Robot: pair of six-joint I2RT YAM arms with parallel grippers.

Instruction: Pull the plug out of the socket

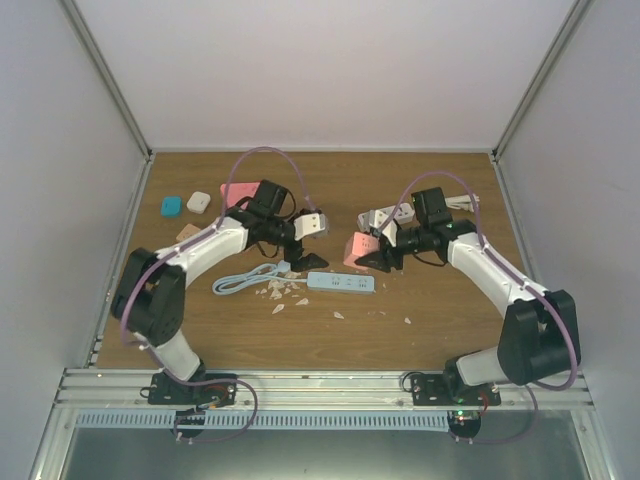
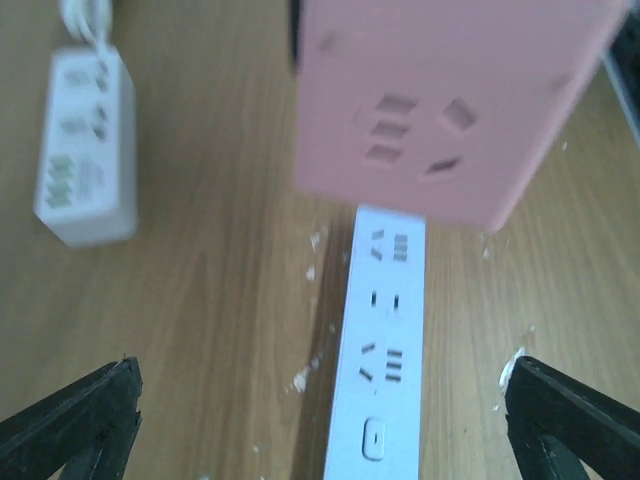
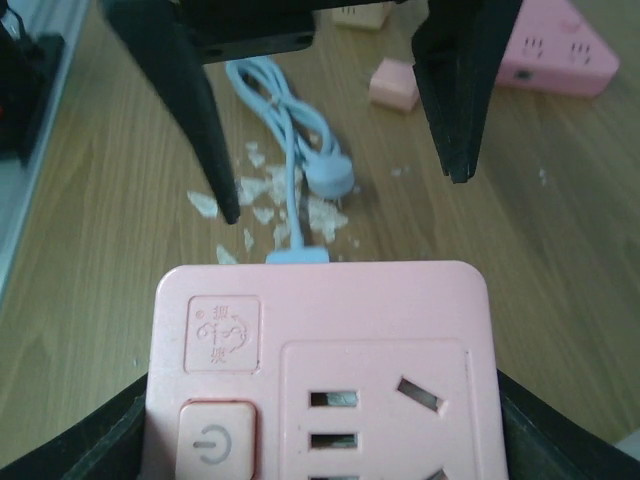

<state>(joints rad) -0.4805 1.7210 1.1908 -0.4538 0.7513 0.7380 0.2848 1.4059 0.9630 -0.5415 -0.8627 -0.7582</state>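
Observation:
My right gripper [image 1: 374,257] is shut on a pink socket adapter [image 1: 357,248] and holds it above the far end of the light blue power strip [image 1: 340,283]. In the right wrist view the adapter [image 3: 320,340] fills the space between the jaws of the right gripper [image 3: 320,445]. My left gripper [image 1: 297,257] is open, its fingers [image 2: 75,420] wide apart on either side of the strip [image 2: 385,350]. The pink adapter [image 2: 450,110] hangs blurred over the strip's far end. Its pins do not touch the strip.
The strip's blue cable and plug [image 3: 328,178] lie coiled among white crumbs [image 1: 285,290]. A white power strip [image 2: 85,150] and a pink power strip [image 3: 560,55] lie on the table. Small blue [image 1: 171,206], white [image 1: 198,201] and beige [image 1: 188,231] cubes sit at the back left.

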